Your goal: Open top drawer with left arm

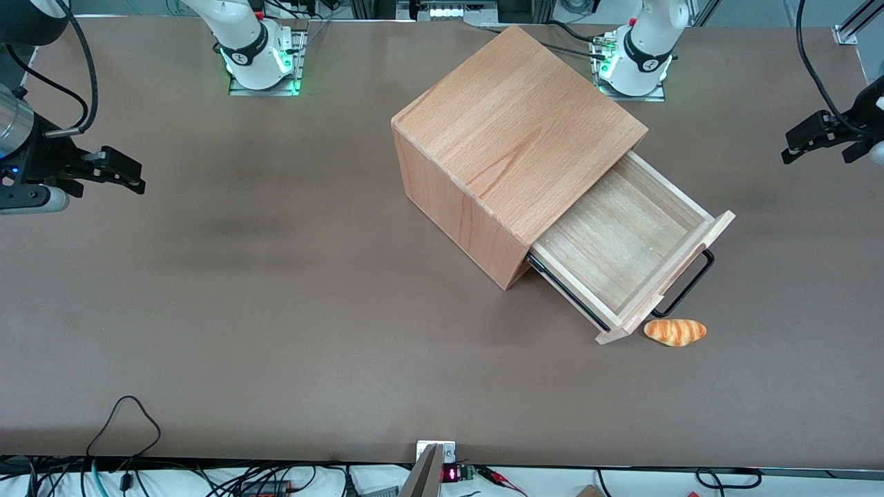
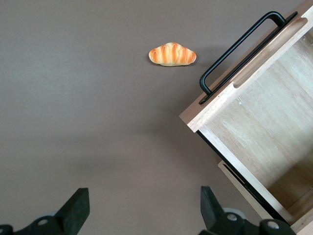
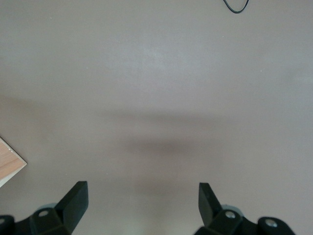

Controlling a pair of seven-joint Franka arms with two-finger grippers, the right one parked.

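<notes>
The bench [image 1: 276,310] spreads wide and brown, and on it sits the wooden cabinet [image 1: 511,131], turned at an angle. The top drawer [image 1: 621,241] stands pulled well out of the cabinet, its pale floor bare, its front panel facing the working arm's end of the bench, so by the look of it the opening is done or nearly so. The left arm [image 1: 867,103] hangs at that same end, and the gripper [image 1: 804,141] hovers above the bench, well apart from the drawer, its jaws spread wide with nothing between them. From the jaws, the drawer lies off to one side and ahead, and the thin black handle [image 2: 239,49] runs its long axis slantwise across the line of the jaws rather than square to it; any further pull would call for closing that gap and turning to straddle the bar. Smallest of all, a little bread roll [image 2: 172,54] lies on the bench just beside the handle's end, clear of the jaws, untouched.
</notes>
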